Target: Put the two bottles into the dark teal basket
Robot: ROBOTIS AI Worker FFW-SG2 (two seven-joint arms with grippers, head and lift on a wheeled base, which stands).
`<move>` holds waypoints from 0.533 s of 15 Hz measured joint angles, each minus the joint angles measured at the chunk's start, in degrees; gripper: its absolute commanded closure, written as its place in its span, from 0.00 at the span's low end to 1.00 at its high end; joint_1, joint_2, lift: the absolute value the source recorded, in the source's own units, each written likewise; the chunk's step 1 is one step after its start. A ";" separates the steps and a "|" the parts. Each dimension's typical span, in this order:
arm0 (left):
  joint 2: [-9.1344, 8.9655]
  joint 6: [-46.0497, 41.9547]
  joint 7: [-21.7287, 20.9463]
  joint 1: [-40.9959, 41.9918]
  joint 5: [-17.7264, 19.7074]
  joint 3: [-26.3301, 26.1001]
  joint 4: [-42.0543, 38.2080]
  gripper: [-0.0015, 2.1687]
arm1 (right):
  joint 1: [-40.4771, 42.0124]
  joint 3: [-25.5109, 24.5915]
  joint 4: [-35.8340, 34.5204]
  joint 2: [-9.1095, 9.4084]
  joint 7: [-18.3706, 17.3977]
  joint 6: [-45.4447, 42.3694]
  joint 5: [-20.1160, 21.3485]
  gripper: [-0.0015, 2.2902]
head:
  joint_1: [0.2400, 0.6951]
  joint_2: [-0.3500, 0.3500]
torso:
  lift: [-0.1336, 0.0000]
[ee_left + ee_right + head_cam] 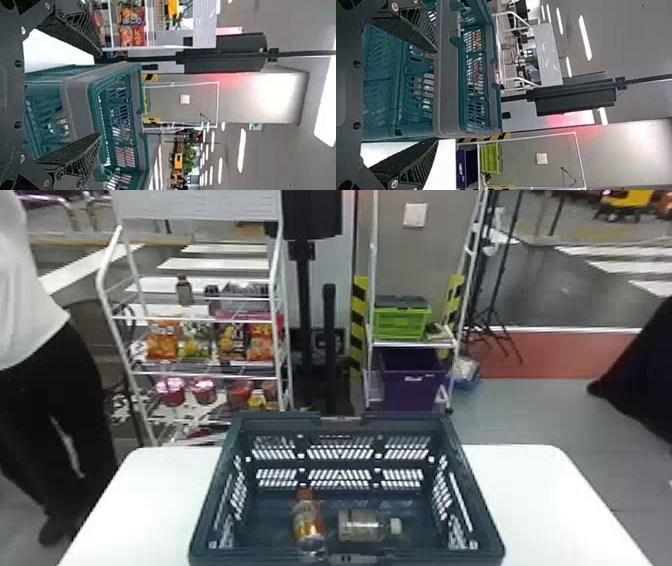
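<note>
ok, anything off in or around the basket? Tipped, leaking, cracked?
Nothing stands out. The orange-capped bottle and pale-capped bottle lie on their sides in the basket, caps on, no spill visible. Basket sits roughly square on the table, no visible cracks.

Dark teal basket point(407, 421), orange-capped bottle point(308, 519), pale-capped bottle point(361, 526), white table point(540, 500), yellow-and-black striped post point(359, 322)

At the bottom centre, the dark teal basket point(400, 422) on the white surface point(540, 500) holds an orange-capped bottle point(308, 522) beside a pale-capped bottle point(362, 526).
</note>
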 measured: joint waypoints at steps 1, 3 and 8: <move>0.00 -4.81 3.24 0.33 -2.15 -2.15 3.12 0.09 | -0.08 0.00 0.43 0.00 0.00 -0.06 0.06 0.04 | 0.57 0.50 | 1.00; 0.00 -11.35 10.61 0.44 -6.14 -6.92 7.66 0.09 | -0.08 -0.01 1.19 0.00 0.00 -0.76 0.06 0.04 | 0.57 0.50 | 1.00; 0.00 -13.14 20.44 0.11 -10.53 -15.19 10.63 0.09 | 0.35 -0.23 1.92 0.00 0.00 -3.04 -0.23 0.04 | 0.57 0.50 | 1.00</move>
